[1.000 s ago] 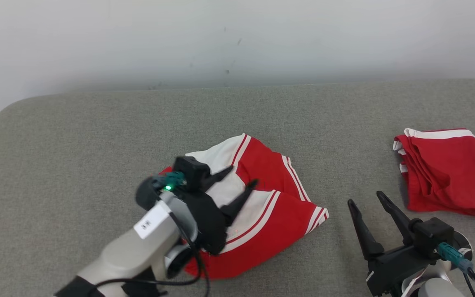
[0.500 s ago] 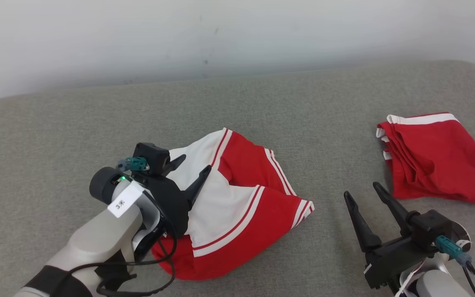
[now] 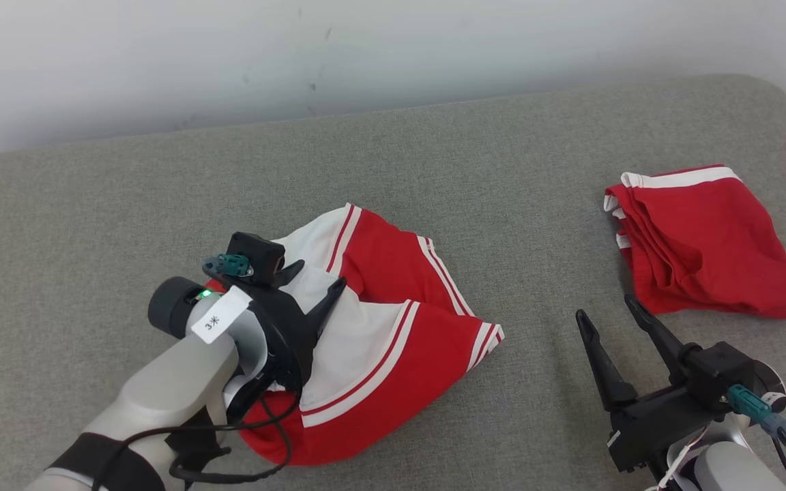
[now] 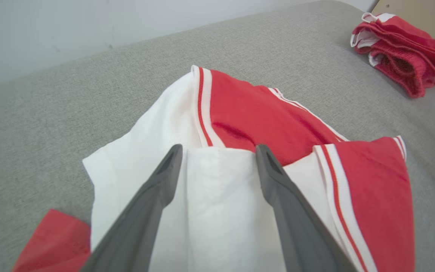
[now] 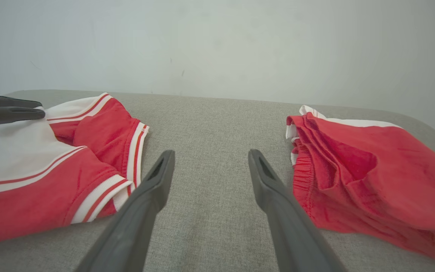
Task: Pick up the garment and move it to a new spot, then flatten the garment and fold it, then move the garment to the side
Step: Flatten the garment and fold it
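At the left, the left tool hangs over the garment with its two fingers spread wide. They point across the white panel, and their tips reach the edge where the white folds over the red. It has hold of nothing. Whether the fingers touch the cloth, I cannot tell.

The garment, red with white panels and striped trim, lies on the grey padded surface, left of the middle and nearer the front edge than the back. It is rumpled: one white flap lies doubled over, a red part is bunched behind it, and a striped corner points to the right.

Right of it, over bare surface near the front edge, the right tool is also wide open and empty. It stands between the garment and a second red piece. That piece lies close to the right edge, gathered into a loose stack of layers and well apart from the garment.

As for progress, I judge the task to be at an early stage. The pictures do not show whether the garment already lies in its new spot. It is clearly neither flat nor folded, so the smoothing, the fold and the move to the side are all left to do. The left tool looks placed to take the white flap, while the right one waits.
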`<state>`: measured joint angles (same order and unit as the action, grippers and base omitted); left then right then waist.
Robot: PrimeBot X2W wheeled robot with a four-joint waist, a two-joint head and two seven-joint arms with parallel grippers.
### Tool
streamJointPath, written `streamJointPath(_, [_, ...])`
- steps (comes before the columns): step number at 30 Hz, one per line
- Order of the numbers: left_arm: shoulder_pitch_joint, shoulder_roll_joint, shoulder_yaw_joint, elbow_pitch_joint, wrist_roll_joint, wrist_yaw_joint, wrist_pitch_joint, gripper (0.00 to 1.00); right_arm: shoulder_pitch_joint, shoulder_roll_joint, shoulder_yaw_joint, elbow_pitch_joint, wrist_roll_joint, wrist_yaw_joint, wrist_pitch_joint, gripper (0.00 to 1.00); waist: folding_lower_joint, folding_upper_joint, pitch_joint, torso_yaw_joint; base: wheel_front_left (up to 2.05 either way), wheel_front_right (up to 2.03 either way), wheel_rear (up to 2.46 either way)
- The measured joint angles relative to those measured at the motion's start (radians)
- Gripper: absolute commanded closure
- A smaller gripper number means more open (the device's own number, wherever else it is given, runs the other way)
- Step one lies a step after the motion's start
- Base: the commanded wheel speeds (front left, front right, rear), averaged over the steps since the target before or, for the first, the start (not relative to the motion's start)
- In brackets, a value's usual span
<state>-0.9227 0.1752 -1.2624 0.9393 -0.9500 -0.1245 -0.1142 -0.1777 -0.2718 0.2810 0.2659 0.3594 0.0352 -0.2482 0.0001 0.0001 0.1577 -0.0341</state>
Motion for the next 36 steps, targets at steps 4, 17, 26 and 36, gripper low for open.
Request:
streamJointPath(4, [-0.009,0.002,-0.005,0.021,0.0,0.0,0.009,0.0,-0.001,0.001,0.0,0.002,0.0,0.0,0.0,0.0,0.0,0.0,-0.001,0.001,0.0,0.0,0.0])
streamJointPath(17, [-0.006,-0.009,-0.017,0.005,-0.018,0.0,0.042,1.0,0.002,0.001,-0.006,0.005,0.0,-0.001,0.0,0.0,-0.0001,0.0,-0.006,0.014,0.0,0.0,0.0])
streamJointPath(26, [-0.074,-0.012,-0.019,-0.049,-0.018,0.0,-0.037,1.0,0.003,0.004,-0.014,0.021,0.0,-0.001,-0.007,0.0,-0.0001,0.0,-0.016,0.045,0.0,0.0,0.0])
streamJointPath(36, [-0.132,0.125,0.076,-0.094,-0.074,0.0,-0.125,1.0,0.038,0.016,-0.021,0.042,0.01,0.0,-0.007,0.0,-0.0002,-0.0001,-0.059,0.113,0.0,0.0,0.0])
